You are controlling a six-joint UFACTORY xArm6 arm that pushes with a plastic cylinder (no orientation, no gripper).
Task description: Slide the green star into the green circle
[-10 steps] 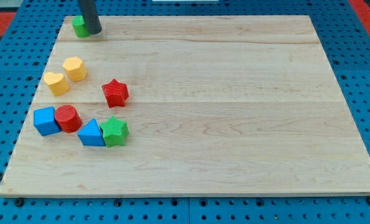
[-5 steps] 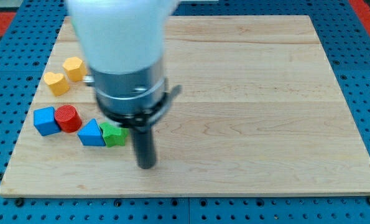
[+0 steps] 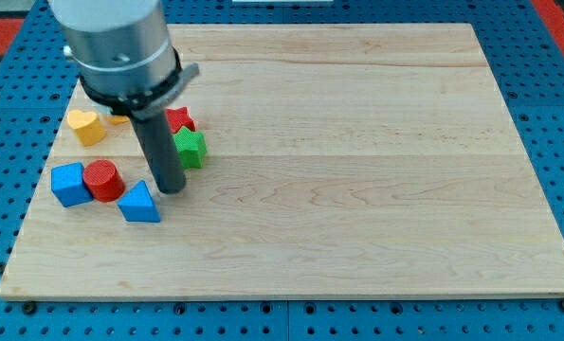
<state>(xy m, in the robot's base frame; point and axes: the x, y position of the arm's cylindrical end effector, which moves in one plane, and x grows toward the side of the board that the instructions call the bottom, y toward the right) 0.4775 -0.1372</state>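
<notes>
green star (image 3: pixel 191 148) on the table (image 3: pixel 376 170), view's left, touching red star (image 3: pixel 178 119) above it | the hand's tip (image 3: pixel 171 187) just below-left of the green star, beside blue triangle (image 3: pixel 139 203) | green circle hidden behind the arm, toward top-left | the hand is a bare rod, grasping nothing

The arm comes down from the view's top left, its grey cylindrical body filling that corner. A straight dark rod hangs from it nearly upright. My tip (image 3: pixel 172 188) rests at table height.
</notes>
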